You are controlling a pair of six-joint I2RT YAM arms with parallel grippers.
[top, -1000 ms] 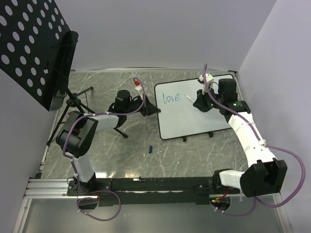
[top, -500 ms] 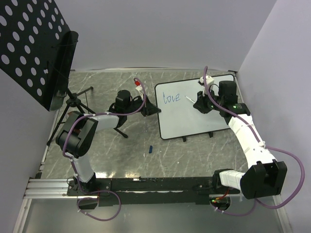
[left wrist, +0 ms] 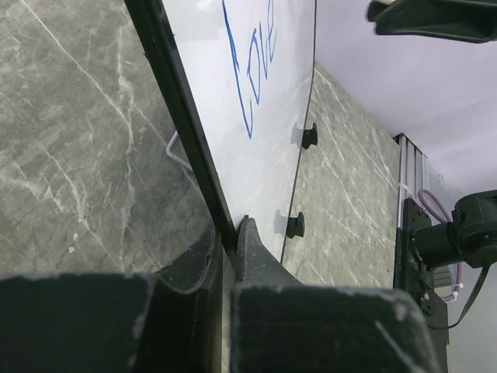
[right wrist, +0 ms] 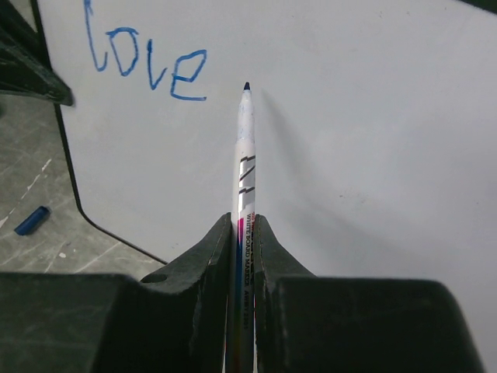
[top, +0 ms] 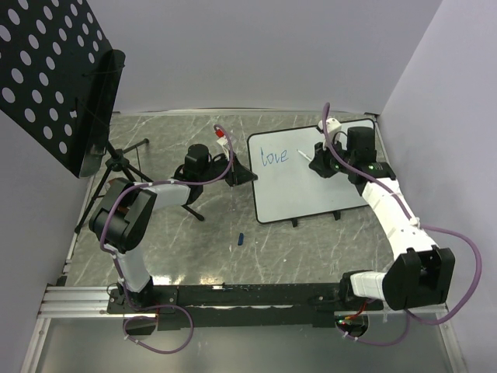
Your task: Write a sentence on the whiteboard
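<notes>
The whiteboard (top: 303,183) lies at the right of the table, white with a thin black rim. On it stands the blue word "love" (top: 273,158), also in the right wrist view (right wrist: 147,66) and the left wrist view (left wrist: 256,66). My right gripper (top: 321,164) is shut on a white whiteboard marker (right wrist: 245,155), its blue tip just right of the "e", close over the board (right wrist: 373,140). My left gripper (top: 242,176) is shut on the board's left rim (left wrist: 182,132), one finger on each side.
A blue marker cap (top: 241,238) lies on the grey table in front of the board, also seen in the right wrist view (right wrist: 31,220). A black perforated panel on a tripod stand (top: 70,85) stands at the far left. Walls close the back and right.
My right gripper has moved the marker a little. The left gripper and the board have not moved.
</notes>
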